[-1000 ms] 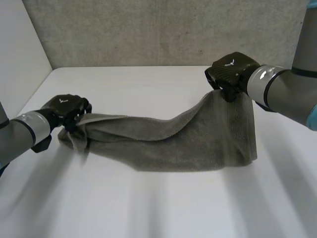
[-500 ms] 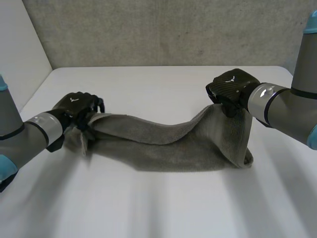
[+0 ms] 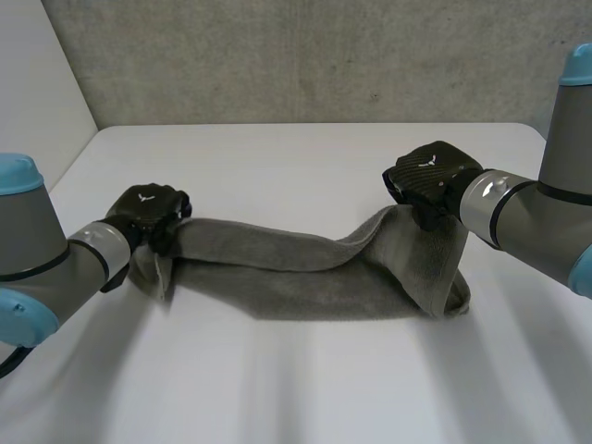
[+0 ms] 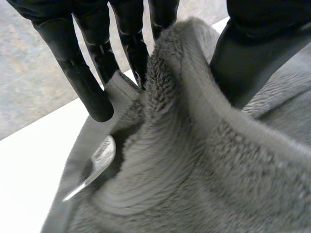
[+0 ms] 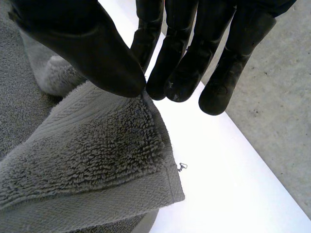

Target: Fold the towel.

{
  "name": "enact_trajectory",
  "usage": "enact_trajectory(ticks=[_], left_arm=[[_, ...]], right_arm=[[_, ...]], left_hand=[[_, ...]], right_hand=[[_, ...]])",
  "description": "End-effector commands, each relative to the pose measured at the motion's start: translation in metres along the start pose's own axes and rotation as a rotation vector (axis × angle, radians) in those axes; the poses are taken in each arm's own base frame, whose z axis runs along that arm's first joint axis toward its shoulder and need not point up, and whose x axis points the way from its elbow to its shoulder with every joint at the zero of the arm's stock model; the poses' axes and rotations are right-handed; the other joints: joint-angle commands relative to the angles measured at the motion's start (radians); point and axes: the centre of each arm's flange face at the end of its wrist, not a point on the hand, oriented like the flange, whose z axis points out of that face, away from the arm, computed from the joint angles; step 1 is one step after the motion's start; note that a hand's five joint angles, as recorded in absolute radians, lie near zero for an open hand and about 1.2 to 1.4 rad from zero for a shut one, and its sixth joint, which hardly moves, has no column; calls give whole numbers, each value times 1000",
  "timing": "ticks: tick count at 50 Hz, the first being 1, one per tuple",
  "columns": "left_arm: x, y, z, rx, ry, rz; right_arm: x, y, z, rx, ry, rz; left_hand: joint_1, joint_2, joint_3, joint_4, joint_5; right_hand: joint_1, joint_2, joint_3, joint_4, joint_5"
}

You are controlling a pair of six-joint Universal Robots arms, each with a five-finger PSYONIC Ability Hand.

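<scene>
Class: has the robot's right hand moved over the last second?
Yes. The right hand, pinching the towel, has come down: it overlapped the table's far edge before; now it sits clear below it.

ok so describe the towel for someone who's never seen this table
On the white table, a long grey terry-cloth towel stretches from the black left hand, pinching one end, to the black right hand, pinching the other. It is the only soft thing there, its middle resting on the table.

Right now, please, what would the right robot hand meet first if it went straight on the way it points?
Probably the towel that the right robot hand pinches, then the white table; depth is unclear.
</scene>
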Motion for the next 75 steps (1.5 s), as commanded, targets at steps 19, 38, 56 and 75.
enact_trajectory(ticks=[19,38,56,75], left_arm=[[-44,-227,9,850,-284,194],[-76,-246,1,1006,-294,119],[-41,9,22,328,-45,159],[-31,12,-25,287,-64,235]], right_arm=[[94,-147,-3,873,559,-223],[116,-176,-20,947,486,-154],[-4,52,68,160,50,-214],[-7,66,4,84,91,-64]], left_hand=[[91,88,80,82,89],[91,88,80,82,89],[91,88,80,82,89],[91,88,80,82,89]], right_hand=[[63,65,61,66,52],[63,65,61,66,52],[63,65,61,66,52],[63,65,61,66,52]])
